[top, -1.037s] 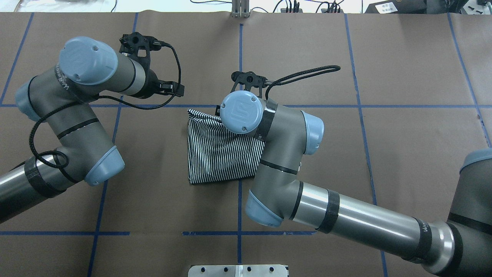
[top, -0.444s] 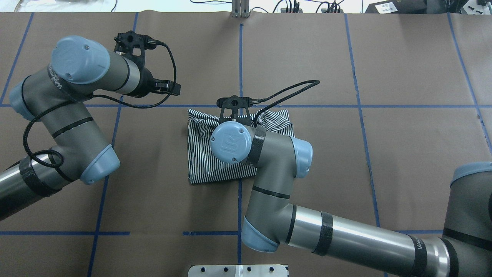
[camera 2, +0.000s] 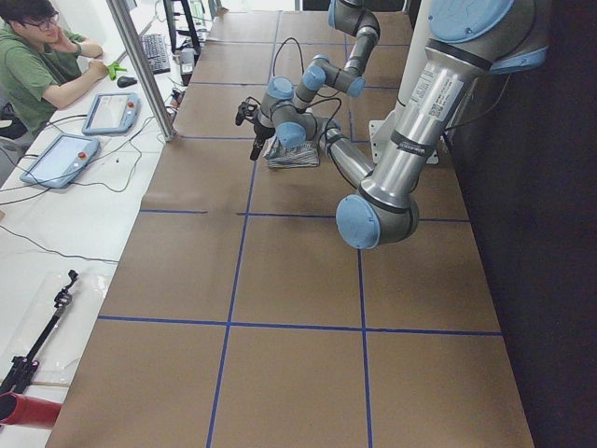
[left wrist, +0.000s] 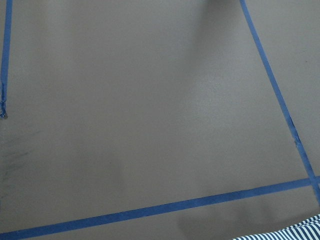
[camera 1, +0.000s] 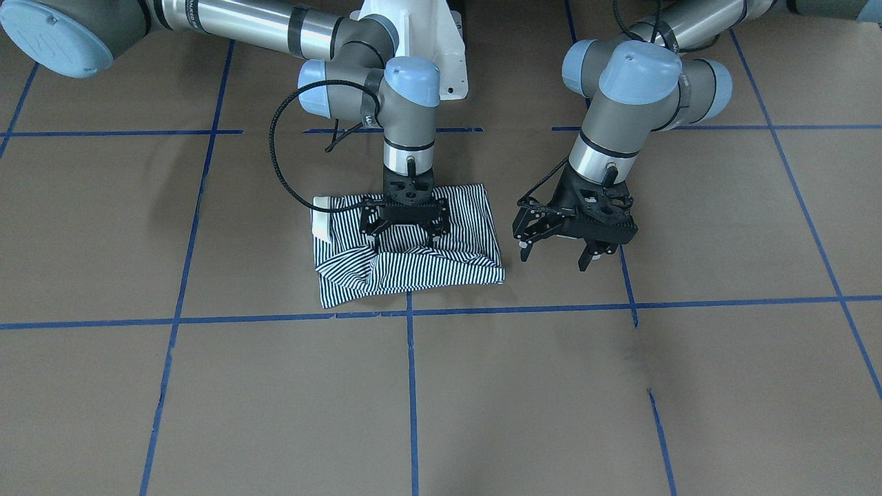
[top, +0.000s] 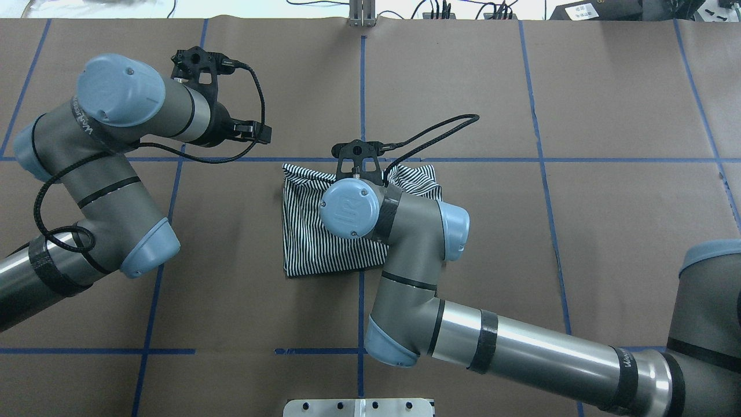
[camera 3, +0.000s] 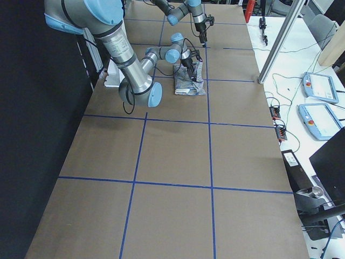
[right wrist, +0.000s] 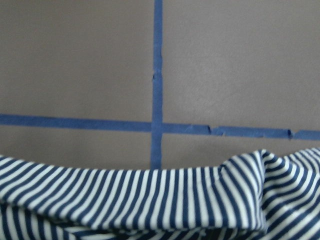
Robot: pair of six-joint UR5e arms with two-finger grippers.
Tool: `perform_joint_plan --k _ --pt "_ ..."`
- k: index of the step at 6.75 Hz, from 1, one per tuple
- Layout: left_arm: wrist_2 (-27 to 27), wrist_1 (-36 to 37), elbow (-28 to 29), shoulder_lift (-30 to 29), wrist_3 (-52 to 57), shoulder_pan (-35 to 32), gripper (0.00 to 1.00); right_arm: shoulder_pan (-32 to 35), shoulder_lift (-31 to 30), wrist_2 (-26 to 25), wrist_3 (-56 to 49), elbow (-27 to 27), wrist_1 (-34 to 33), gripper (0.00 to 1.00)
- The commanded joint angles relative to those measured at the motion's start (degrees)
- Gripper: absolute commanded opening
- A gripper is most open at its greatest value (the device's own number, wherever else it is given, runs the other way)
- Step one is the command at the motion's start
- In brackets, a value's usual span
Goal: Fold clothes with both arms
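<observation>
The clothes are one navy-and-white striped shirt (camera 1: 413, 270), folded into a rough square mid-table, with its white collar (camera 1: 321, 222) showing at one side. It also appears in the overhead view as the shirt (top: 307, 231), partly hidden under the right arm (top: 405, 231). My right gripper (camera 1: 405, 231) points down at a tilt over the shirt's middle, fingers spread open and holding nothing. The right wrist view shows the shirt's rumpled far edge (right wrist: 125, 195). My left gripper (camera 1: 555, 253) hangs open above bare table, just beside the shirt.
Brown paper with blue tape lines (top: 362, 87) covers the table. The white pedestal base (camera 1: 427, 27) stands behind the shirt. A person (camera 2: 37, 65) sits at a side bench with teach pendants (camera 2: 56, 159). More pendants (camera 3: 318, 86) lie on the opposite bench.
The right arm has drawn back toward the robot's side, uncovering the shirt's right part, and now stands over the shirt. The left arm has shifted slightly left.
</observation>
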Motion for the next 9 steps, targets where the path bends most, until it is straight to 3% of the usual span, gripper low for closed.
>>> perform_joint_plan --k 1,2,5,7,9 --pt "-0.01 0.0 -0.28 -0.02 -0.02 0.0 1.0 5.35 4.39 0.11 -2.9 -8.52 0.71 1.0" --pt "-0.01 0.09 -0.97 0.07 -0.11 0.0 1.0 8.25 7.03 0.38 -4.91 -13.79 2.8 1.0" --pt "-0.01 0.09 -0.98 0.07 -0.2 0.09 1.0 14.61 8.9 9.07 -9.24 -13.77 3.79 1.0" --pt "-0.01 0.0 -0.89 0.16 -0.2 0.18 1.0 11.9 6.72 9.08 -8.62 -8.35 0.39 1.0" --pt "-0.01 0.0 -0.63 0.16 -0.2 0.18 1.0 7.52 0.93 6.46 -8.79 1.92 -6.56 1.0"
